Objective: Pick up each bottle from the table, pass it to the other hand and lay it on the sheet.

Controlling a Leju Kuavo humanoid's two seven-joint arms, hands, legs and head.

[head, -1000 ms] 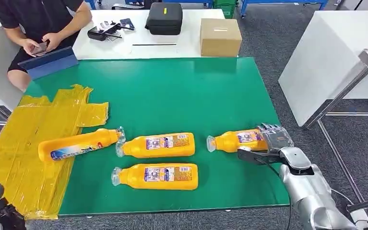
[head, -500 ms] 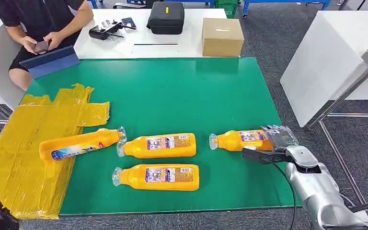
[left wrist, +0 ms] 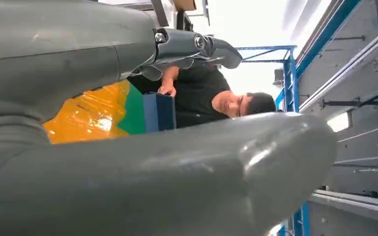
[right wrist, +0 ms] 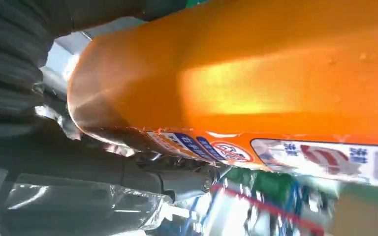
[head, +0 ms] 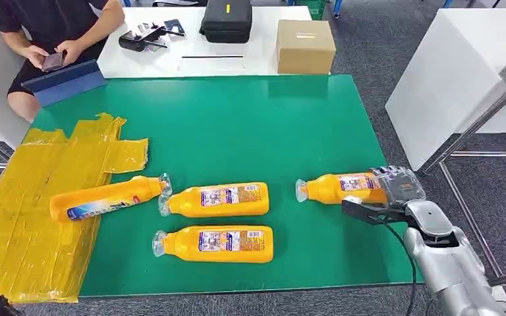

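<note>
Change: since a second ago the held bottle (head: 342, 187) and the right hand (head: 395, 192) have edged toward the right side of the table; the other three bottles lie where they were.
Right fingers: the fingers (head: 395, 179) wrap over the base end of the held bottle, so the right hand grips it; the right wrist view shows the bottle's orange body (right wrist: 256, 73) pressed against the hand.
Held bottle: on its side near the table's right edge, cap end pointing left; it is being lifted off the surface.
Left hand: the left hand (left wrist: 142, 162) holds nothing, its fingers (left wrist: 197, 46) spread apart from the thick grey thumb.
Middle bottle: the middle bottle (head: 216, 199) lies on its side on the green table (head: 237, 125), cap to the left.
Near bottle: the near bottle (head: 214, 242) lies just in front of the middle one, parallel to it.
Sheet bottle: the sheet bottle (head: 105, 198) lies tilted, its base on the yellow sheet (head: 33, 197) and its cap just beside the middle bottle's cap.
Sheet: crumpled, covering the table's left end.
Background: a person (head: 46, 29) sits at the far left beside a white table (head: 191, 56) carrying a cardboard box (head: 305, 46) and a black case (head: 225, 21).
</note>
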